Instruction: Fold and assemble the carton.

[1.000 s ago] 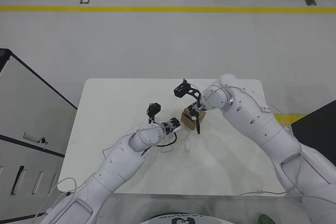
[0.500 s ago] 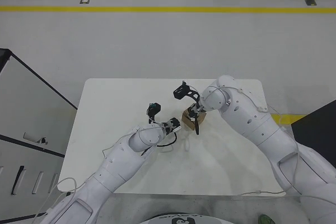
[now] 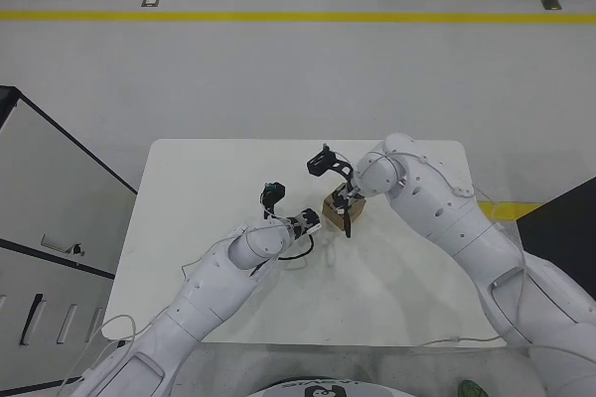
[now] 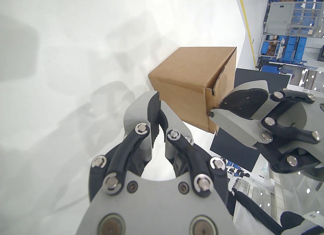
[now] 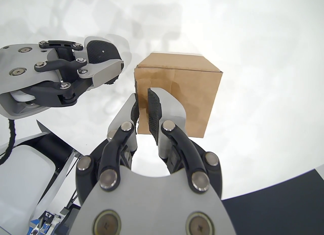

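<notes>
Carton (image 5: 187, 89): brown, boxed up, central on table (image 3: 209, 198), nearer far edge. Right gripper (image 5: 143, 101): nearly closed, at one wall edge, not yet pinching. Left gripper (image 4: 158, 104): fingers together, empty, just beside. Risk: thin pinch may crease cardboard or slip, skewing it.

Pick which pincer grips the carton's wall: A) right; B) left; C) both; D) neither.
D: the right pincer is part open at an edge of the carton, while the left pincer is shut beside it, holding nothing.
</notes>
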Tool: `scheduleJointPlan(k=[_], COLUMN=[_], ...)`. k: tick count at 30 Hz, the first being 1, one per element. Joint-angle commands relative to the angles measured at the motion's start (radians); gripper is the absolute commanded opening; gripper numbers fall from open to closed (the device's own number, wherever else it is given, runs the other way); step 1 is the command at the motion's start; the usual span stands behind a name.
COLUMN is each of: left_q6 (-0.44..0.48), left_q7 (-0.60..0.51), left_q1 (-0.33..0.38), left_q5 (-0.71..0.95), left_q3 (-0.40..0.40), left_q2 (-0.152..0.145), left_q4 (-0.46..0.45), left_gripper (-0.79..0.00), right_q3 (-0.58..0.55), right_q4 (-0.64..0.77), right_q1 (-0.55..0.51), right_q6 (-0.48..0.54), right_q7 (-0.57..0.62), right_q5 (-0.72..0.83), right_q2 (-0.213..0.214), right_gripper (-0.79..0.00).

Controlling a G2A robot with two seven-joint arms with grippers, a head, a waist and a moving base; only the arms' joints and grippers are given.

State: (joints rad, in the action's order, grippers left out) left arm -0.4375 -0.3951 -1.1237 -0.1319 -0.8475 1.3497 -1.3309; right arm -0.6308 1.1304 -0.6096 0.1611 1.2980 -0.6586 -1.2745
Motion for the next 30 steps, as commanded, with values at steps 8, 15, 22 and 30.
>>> scheduleJointPlan(k=[8, 15, 22, 30], left_q6=[0.0, 0.0, 0.0, 0.0], left_q7=[0.0, 0.0, 0.0, 0.0], left_q1=[0.0, 0.0, 0.0, 0.0], left_q5=[0.0, 0.0, 0.0, 0.0], left_q3=[0.0, 0.0, 0.0, 0.0], left_q2=[0.0, 0.0, 0.0, 0.0], left_q4=[0.0, 0.0, 0.0, 0.0], left_gripper=[-0.785, -0.785, -0.785, -0.785], right_q3=[-0.06, -0.154, -0.211, -0.19], right_q4=[-0.024, -0.082, -0.142, -0.165], right_q1=[-0.007, -0.021, -0.031, -0.038], right_q6=[-0.021, -0.055, -0.06, -0.049], right_q7=[-0.013, -0.043, -0.02, -0.011], right_q5=[0.081, 0.227, 0.341, 0.35], right_q2=[0.006, 0.017, 0.026, 0.02], right_gripper=[-0.597, -0.785, -0.785, -0.785])
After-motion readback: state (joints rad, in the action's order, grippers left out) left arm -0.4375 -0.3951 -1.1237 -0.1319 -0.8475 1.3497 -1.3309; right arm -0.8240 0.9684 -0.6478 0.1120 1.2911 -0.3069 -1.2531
